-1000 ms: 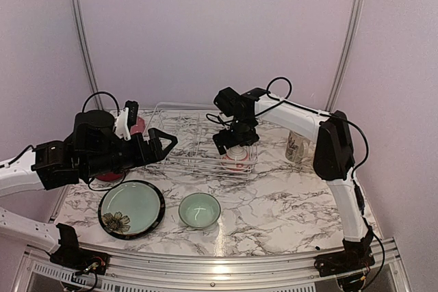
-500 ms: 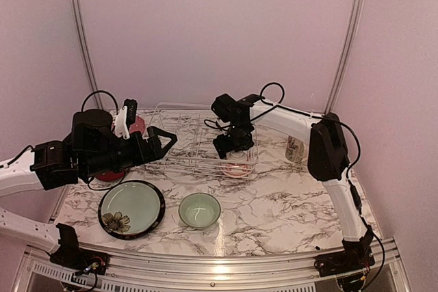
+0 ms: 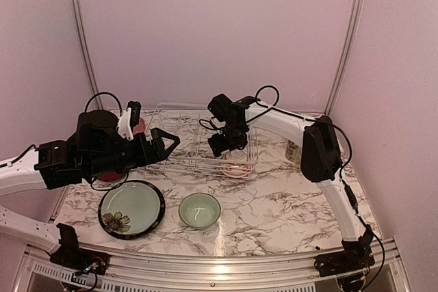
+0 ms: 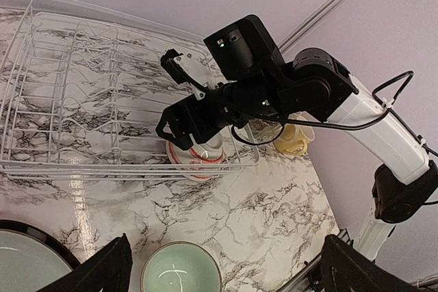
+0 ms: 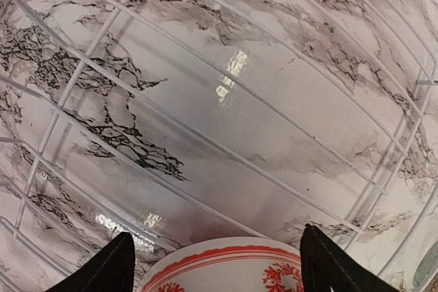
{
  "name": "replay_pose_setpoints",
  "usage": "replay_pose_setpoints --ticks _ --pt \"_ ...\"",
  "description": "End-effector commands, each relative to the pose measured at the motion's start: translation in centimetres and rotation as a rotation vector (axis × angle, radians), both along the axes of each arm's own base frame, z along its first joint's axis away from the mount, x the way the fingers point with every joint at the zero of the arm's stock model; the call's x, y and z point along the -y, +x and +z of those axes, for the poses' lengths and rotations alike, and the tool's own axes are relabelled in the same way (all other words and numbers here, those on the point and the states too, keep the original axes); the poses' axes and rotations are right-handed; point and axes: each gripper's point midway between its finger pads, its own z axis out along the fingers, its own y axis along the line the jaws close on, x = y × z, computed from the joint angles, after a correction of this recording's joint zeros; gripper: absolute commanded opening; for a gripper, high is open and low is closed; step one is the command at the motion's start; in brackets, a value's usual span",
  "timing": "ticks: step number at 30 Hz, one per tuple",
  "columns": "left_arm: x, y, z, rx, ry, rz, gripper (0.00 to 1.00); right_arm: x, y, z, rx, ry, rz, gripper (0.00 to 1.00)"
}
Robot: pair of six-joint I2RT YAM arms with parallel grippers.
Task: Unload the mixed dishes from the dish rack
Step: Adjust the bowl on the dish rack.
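Note:
The white wire dish rack [image 3: 179,118] stands at the back middle of the table. A red-white patterned bowl [image 3: 236,163] sits in its near right corner. My right gripper [image 3: 224,146] hangs open just above the bowl's left side. In the right wrist view the bowl's rim [image 5: 226,264] lies between the two spread fingers, over the rack wires [image 5: 205,148]. My left gripper [image 3: 163,143] is open and empty at the rack's left end. The left wrist view shows the rack [image 4: 68,100], the bowl [image 4: 195,158] and the right gripper [image 4: 174,131] above it.
A black-rimmed green flowered plate [image 3: 131,208] and a pale green bowl [image 3: 199,210] lie at the front left. A dark-red plate [image 3: 108,176] lies under my left arm. A yellow mug [image 4: 294,140] and a patterned mug [image 3: 295,148] stand right of the rack.
My right gripper has shifted a little left and down toward the red-white bowl. My left arm has barely moved.

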Motion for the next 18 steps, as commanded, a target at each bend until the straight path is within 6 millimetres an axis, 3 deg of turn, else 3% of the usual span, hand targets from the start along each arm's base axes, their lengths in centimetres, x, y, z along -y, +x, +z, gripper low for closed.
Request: replay_pose_setpoints --ticks 1,5,10,16,18 --pt "0.5 0.6 0.9 0.013 -0.021 0.007 0.99 -1.8 1.2 5.7 0.122 0.099 0.044 0.81" --pt "0.7 0.7 0.7 0.011 -0.013 0.009 0.99 -1.4 0.4 8.0 0.137 0.107 0.053 0.83" --pt "0.8 0.9 0.6 0.021 -0.011 0.015 0.99 -0.8 -3.0 7.4 0.073 0.078 0.068 0.80" --pt "1.3 1.3 0.9 0.030 0.014 0.004 0.99 -0.5 -4.7 7.9 0.037 0.132 0.054 0.57" --pt "1.4 1.3 0.7 0.027 0.017 -0.001 0.99 -0.6 -5.2 7.7 0.022 0.150 0.055 0.55"
